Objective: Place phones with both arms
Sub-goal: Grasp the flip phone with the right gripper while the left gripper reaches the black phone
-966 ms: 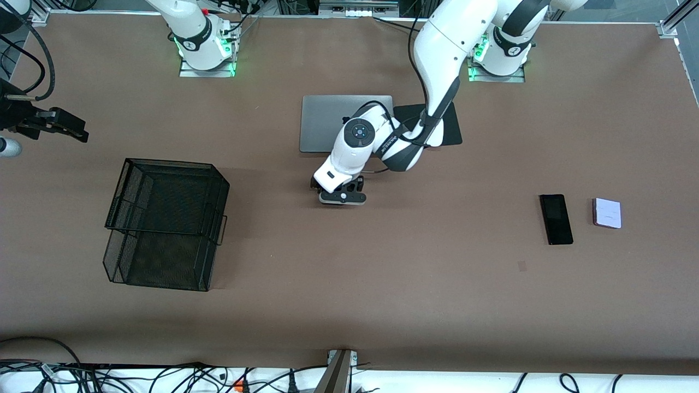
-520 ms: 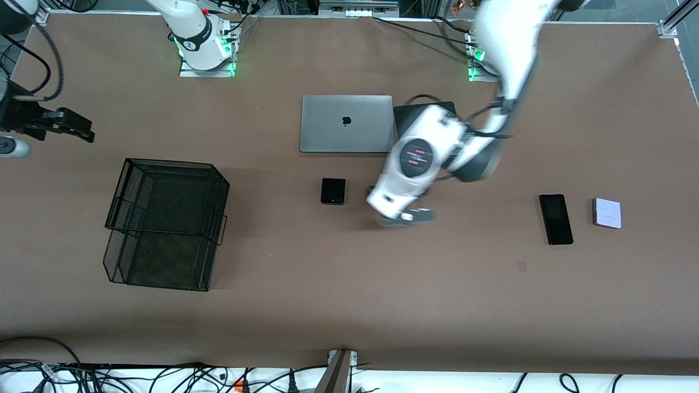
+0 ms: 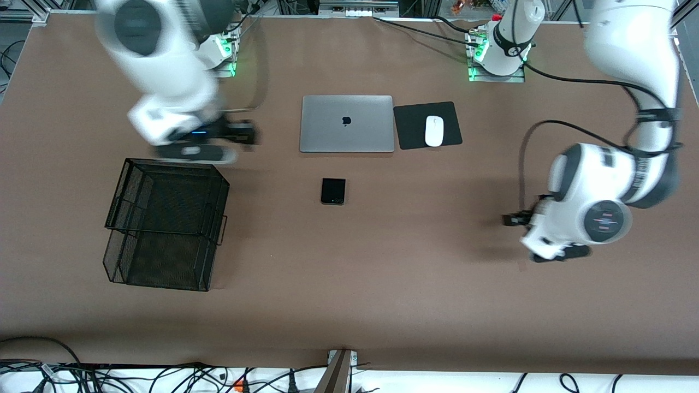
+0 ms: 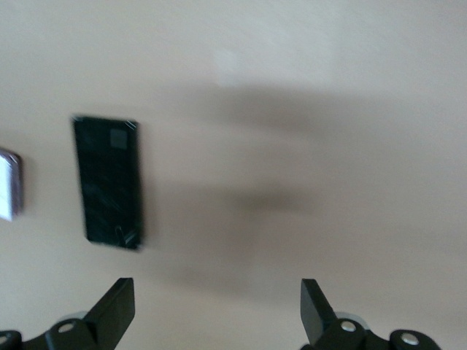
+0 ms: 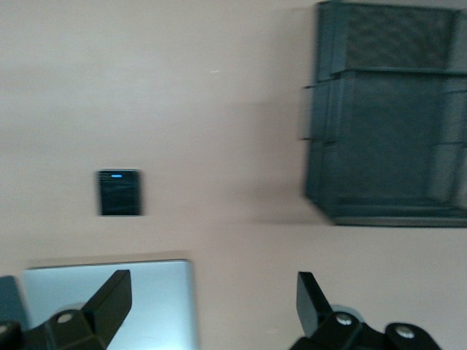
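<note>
- The left gripper (image 4: 217,310) hung open with nothing between its fingers, at the lower right of the front view, over bare table (image 3: 382,273) toward the left arm's end
- In the left wrist view the slab phone (image 4: 108,182) lay flat on the table at the left of the frame, and a sliver of the pale phone (image 4: 9,184) showed at the left edge, just beside it but apart
- In the front view both of those phones were hidden under the left arm (image 3: 595,207)
- The right gripper (image 5: 213,306) also stood open and empty; in the front view it appeared blurred at the upper left, above the table by the top edge of the mesh basket (image 3: 166,224)
- The folded phone (image 3: 333,191) lay flat and alone near the middle of the front view, lower in the frame than the laptop (image 3: 347,124) and clear of both grippers
- In the right wrist view the same folded phone sat left of centre, with what looked like a small blue light at one end, though the blur leaves that unsure
- The mouse (image 3: 434,131) rested on the pad (image 3: 407,125) just beside the laptop, at the upper centre of the front view
- The basket stood at the left of the front view, well apart from all three phones
</note>
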`<action>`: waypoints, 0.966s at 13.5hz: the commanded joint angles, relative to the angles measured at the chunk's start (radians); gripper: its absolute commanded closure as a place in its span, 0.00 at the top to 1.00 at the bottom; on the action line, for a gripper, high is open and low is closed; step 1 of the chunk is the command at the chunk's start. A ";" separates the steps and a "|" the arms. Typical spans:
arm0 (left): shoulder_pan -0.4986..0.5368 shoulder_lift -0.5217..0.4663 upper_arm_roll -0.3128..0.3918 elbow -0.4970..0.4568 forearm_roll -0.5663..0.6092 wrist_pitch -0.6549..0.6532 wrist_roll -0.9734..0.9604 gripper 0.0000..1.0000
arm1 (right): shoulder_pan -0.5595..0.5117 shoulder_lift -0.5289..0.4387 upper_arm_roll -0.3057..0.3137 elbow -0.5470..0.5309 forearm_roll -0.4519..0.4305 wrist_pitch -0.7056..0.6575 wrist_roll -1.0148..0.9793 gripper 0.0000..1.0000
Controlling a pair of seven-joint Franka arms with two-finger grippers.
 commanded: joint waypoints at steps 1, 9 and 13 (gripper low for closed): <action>0.103 -0.007 -0.020 -0.100 0.039 0.151 0.142 1.00 | 0.150 0.195 -0.016 0.202 0.015 0.025 0.140 1.00; 0.261 -0.031 -0.028 -0.432 0.110 0.650 0.276 1.00 | 0.184 0.348 -0.018 0.005 0.019 0.368 0.131 1.00; 0.281 -0.021 -0.048 -0.461 0.081 0.653 0.262 1.00 | 0.189 0.458 -0.019 -0.028 0.018 0.536 0.136 1.00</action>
